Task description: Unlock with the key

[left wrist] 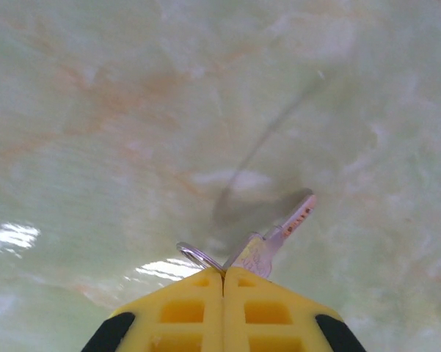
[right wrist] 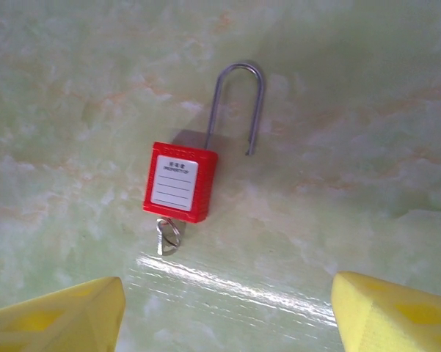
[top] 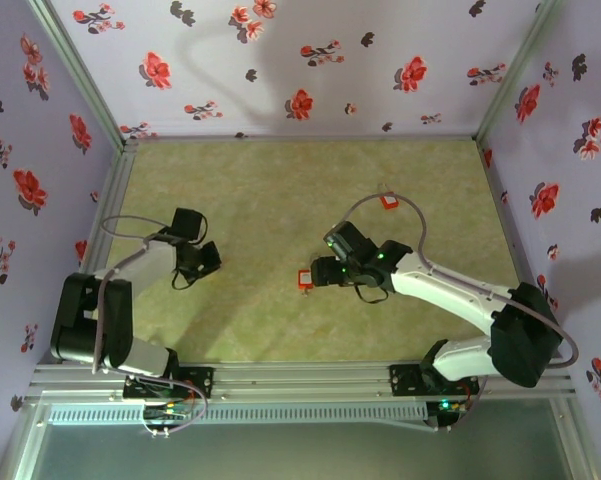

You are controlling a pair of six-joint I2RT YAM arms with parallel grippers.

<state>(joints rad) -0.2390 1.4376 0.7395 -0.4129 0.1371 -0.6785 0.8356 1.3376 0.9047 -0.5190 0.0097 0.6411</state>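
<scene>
Pale green counter (top: 280, 320). Right tool (right wrist: 227, 293) gaping wide above red padlock (right wrist: 180, 181), shackle sprung open; second padlock (top: 388, 201) well apart, farther back. Left tool (left wrist: 222, 282) clamped shut on a key (left wrist: 282, 231), ring (left wrist: 194, 254) beside. Other key (right wrist: 167, 236) stuck in the red padlock's base.

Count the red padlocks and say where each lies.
2. The near padlock lies mid-table, just ahead of the right gripper's open jaws; the far padlock lies farther back, toward the right wall. Others may be hidden.
</scene>
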